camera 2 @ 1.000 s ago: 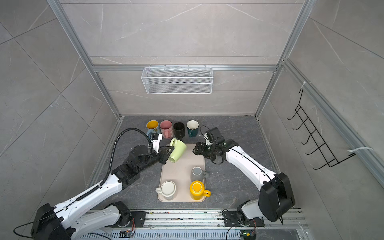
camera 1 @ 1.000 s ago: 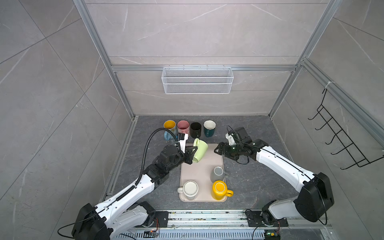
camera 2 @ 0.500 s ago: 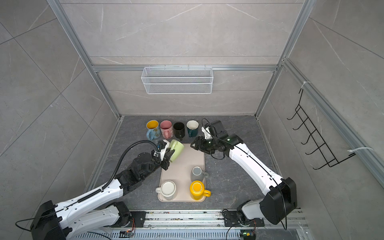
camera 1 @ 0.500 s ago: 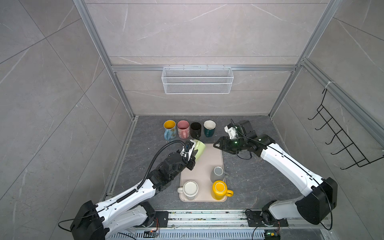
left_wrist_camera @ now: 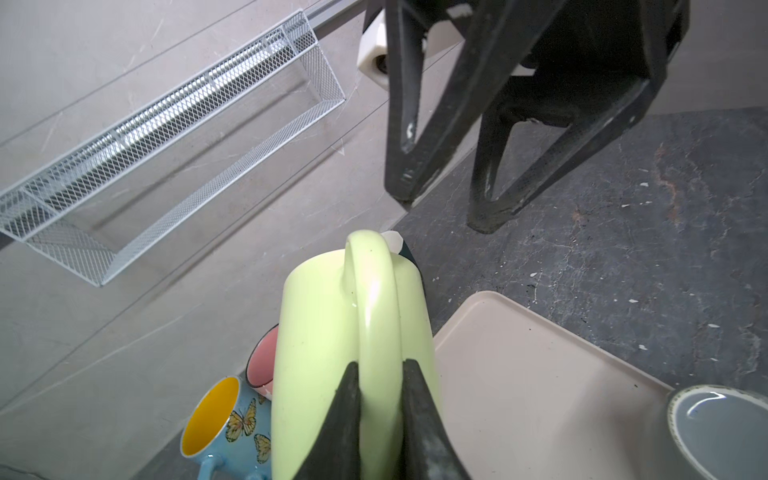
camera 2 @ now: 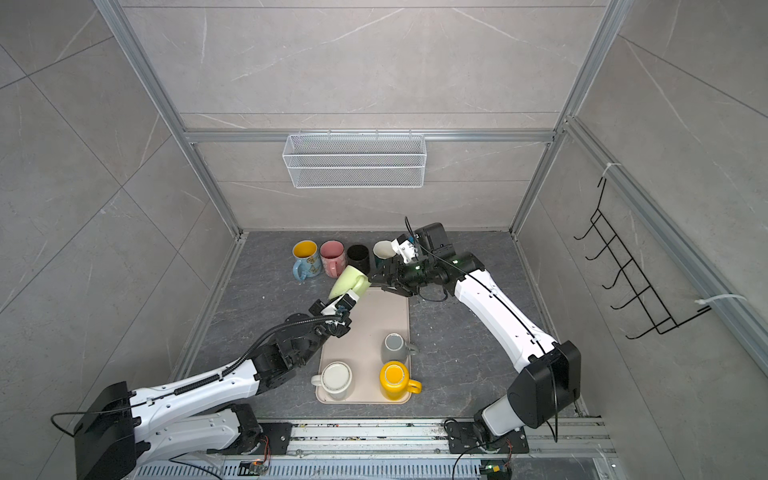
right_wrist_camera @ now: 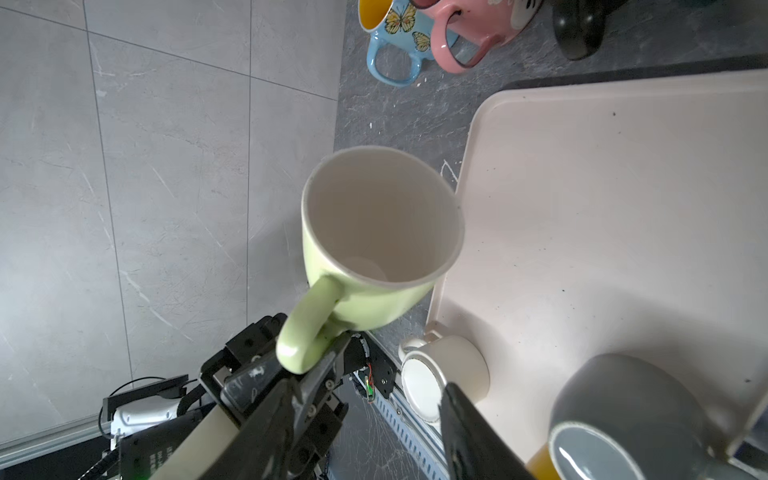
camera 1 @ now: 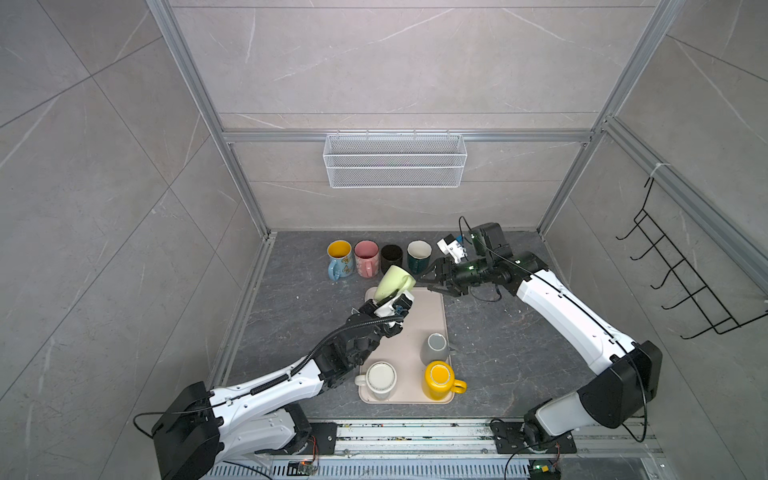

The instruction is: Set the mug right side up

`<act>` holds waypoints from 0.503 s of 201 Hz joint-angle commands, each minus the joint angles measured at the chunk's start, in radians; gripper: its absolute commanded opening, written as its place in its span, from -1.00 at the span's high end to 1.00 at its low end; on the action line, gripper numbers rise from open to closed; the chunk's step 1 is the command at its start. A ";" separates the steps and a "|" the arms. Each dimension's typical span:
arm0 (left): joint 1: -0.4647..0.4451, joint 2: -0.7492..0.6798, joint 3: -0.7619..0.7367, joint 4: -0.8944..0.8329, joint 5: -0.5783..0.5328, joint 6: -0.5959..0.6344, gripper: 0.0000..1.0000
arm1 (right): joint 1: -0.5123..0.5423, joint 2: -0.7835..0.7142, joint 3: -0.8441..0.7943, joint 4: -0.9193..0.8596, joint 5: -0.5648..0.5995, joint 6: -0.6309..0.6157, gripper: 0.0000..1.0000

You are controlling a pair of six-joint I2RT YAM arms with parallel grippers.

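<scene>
Green mug (camera 1: 394, 282) tilts aloft by the tray (camera 1: 419, 324) corner, your left gripper (left_wrist_camera: 380, 368) clamped on its handle (left_wrist_camera: 376, 299) so the mouth faces your right gripper (camera 1: 429, 281), jaws apart and empty, seemingly for a handover.

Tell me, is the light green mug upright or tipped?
Tipped: the left tool holds the light green mug by its handle, its empty mouth pointing sideways.

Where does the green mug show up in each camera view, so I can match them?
Top view: green mug tilted, mid-frame, over the tray's far left corner.
Top view: green mug at that same corner.
Left wrist: green mug close up, handle pinched by the left end effector.
Right wrist: green mug mid-frame, open mouth toward the camera.
Shared landmark: the tray, beside it in every view.
</scene>
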 commanded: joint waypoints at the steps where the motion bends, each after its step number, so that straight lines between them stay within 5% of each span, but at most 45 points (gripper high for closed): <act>1: -0.022 0.017 0.017 0.300 -0.093 0.197 1.00 | -0.010 0.000 0.054 -0.012 -0.058 0.023 -0.16; 101: -0.036 0.242 0.013 0.784 -0.173 0.534 1.00 | -0.031 0.033 0.098 -0.002 -0.118 0.065 -0.18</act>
